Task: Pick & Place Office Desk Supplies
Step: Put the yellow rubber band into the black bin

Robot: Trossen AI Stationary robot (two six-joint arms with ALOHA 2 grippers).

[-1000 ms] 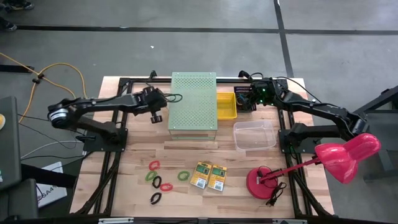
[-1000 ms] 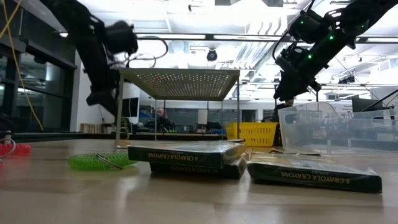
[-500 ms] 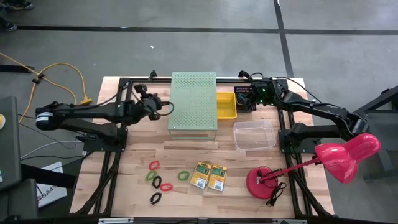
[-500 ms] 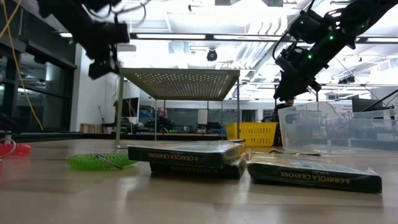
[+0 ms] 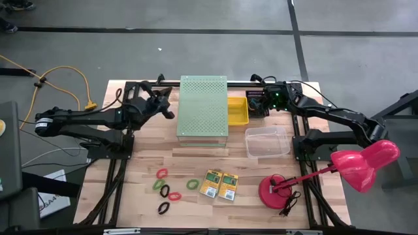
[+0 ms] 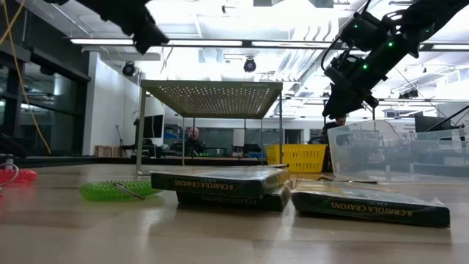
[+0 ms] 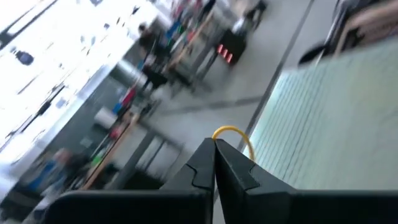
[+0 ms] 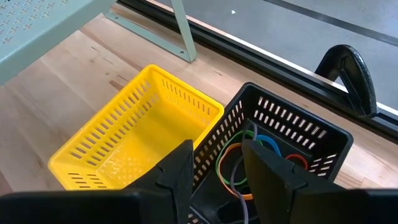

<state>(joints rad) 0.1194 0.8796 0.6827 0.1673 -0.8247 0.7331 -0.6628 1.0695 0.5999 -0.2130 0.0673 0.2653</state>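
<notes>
Colored bands are lying in the black basket (image 8: 273, 143) beside the yellow basket (image 8: 134, 143) at the desk's (image 5: 196, 163) back edge, with the right gripper (image 8: 214, 165) hanging parted and empty above. The left gripper (image 7: 214, 158) is clenching a yellow band (image 7: 235, 137) beside the green box (image 5: 203, 108). The clear tub (image 5: 268, 141) is sitting toward the right edge. Crayon boxes (image 5: 219, 185) and loose bands (image 5: 166, 190) are lying near the front edge.

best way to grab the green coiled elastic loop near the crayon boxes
The green coiled elastic loop lies flat on the wooden table, beside the left yellow-and-green crayon box. Probably come straight down and pinch across the band on its far side from that box, one finger inside the ring.
</notes>
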